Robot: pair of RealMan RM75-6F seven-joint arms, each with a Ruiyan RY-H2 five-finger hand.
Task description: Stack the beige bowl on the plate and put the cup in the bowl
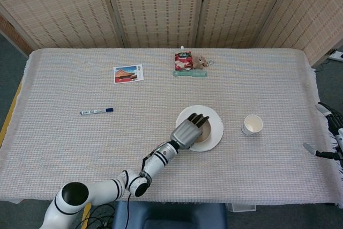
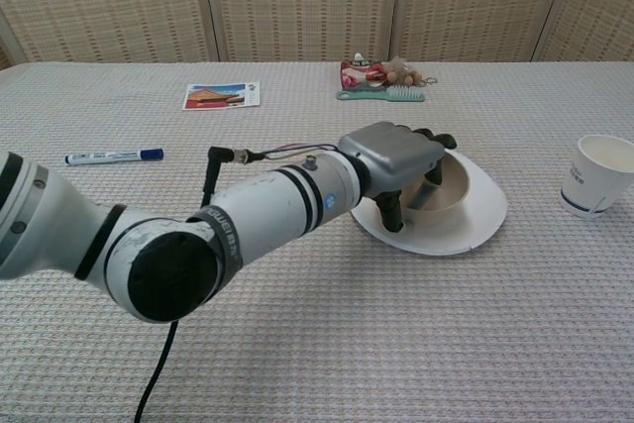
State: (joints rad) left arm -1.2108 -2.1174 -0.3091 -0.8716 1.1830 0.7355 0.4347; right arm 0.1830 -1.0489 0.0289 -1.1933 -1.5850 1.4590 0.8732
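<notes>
The left hand (image 2: 401,160) grips the bowl's (image 2: 451,188) near rim, and the bowl sits on the plate (image 2: 475,220). The cup (image 2: 597,175) stands apart to the right. The right hand (image 1: 328,135) hangs past the table edge, fingers apart, holding nothing.

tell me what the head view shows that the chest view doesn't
Only the head view shows the right hand, off the table's right edge and holding nothing. Only the chest view shows the left hand's thumb down outside the beige bowl, which sits on the plate. Both show the left hand gripping the bowl's rim, the cup, the pen and the postcard.
</notes>
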